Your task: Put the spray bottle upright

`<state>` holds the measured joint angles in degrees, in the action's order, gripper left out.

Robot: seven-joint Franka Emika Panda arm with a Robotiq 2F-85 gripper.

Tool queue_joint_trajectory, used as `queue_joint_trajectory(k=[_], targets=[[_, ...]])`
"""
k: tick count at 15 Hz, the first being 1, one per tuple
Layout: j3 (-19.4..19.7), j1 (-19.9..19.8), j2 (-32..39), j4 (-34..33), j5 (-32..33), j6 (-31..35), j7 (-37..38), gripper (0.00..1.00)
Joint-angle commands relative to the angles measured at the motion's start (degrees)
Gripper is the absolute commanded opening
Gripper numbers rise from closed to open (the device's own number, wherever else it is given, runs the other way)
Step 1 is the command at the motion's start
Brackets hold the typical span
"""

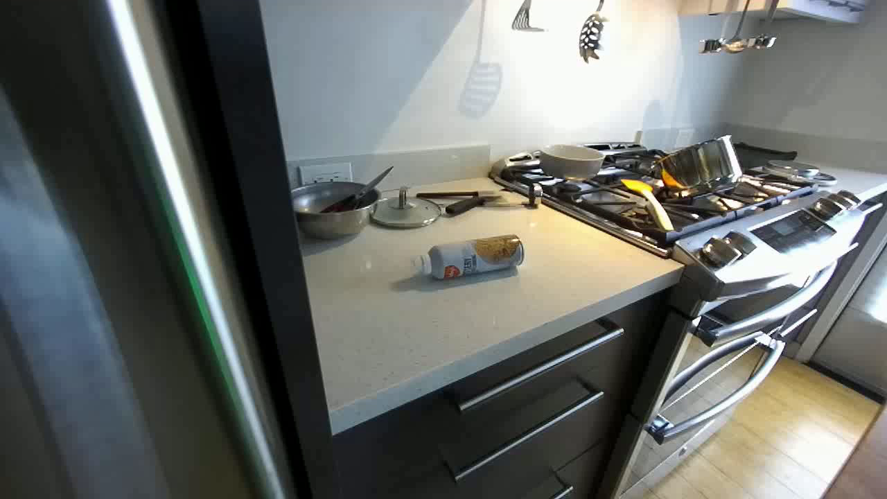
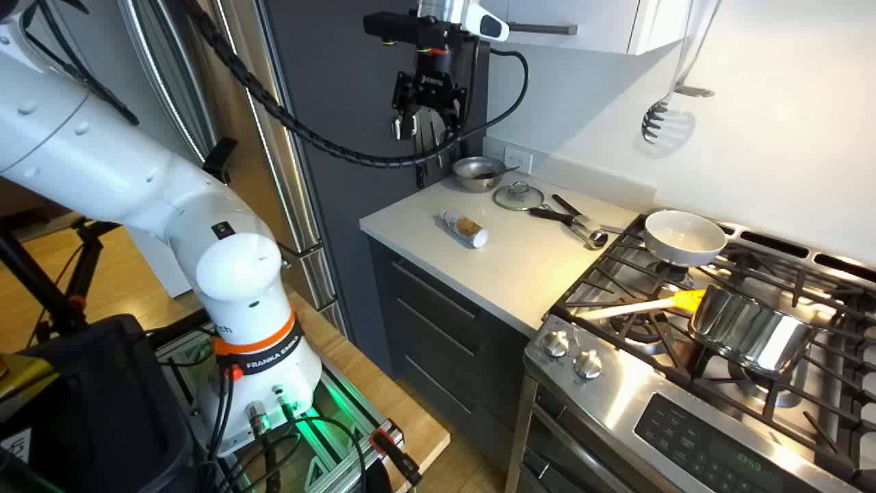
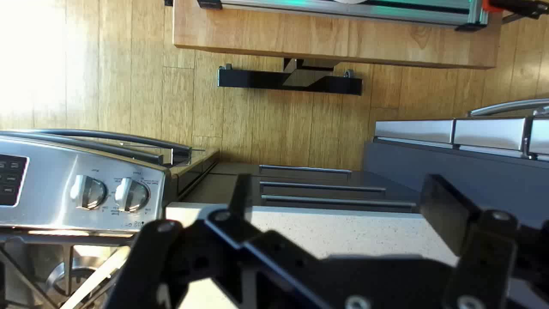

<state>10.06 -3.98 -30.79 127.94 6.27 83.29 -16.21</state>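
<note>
The spray bottle point(image 1: 478, 258) lies on its side on the pale counter point(image 1: 395, 339). It has a pale grey-white body with an orange-tan patch near its base; its narrow pale top points away from the stove. It also lies flat in an exterior view point(image 2: 464, 227), base towards the stove. My gripper point(image 2: 429, 129) hangs high above the counter's far left part in that view, pointing down, well apart from the bottle. In the wrist view my gripper point(image 3: 339, 189) is open, with nothing between its fingers. The bottle does not show in the wrist view.
A metal bowl point(image 1: 332, 223) holding utensils, a glass lid point(image 1: 407, 213) and several utensils point(image 2: 568, 218) lie behind the bottle. The stove point(image 2: 616, 404) carries a white bowl point(image 2: 684, 239) and a tilted pot point(image 2: 749, 335). A tall dark panel point(image 2: 328, 103) borders the counter. An upper cabinet point(image 2: 582, 44) hangs nearby.
</note>
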Motion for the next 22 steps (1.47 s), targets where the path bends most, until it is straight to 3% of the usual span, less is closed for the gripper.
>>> queue_joint_trajectory(k=[1,12,15,22], targets=[[0.0,0.0,0.1,-0.1,0.0,-0.1,0.0,1.00],[0.0,0.0,0.1,-0.1,0.0,-0.1,0.0,1.00],[-1.7,-1.1,4.3,-1.6,-3.5,7.1,11.6,1.00],[-10.6,0.8,18.8,-0.6,-13.2,35.1,38.5,1.00]])
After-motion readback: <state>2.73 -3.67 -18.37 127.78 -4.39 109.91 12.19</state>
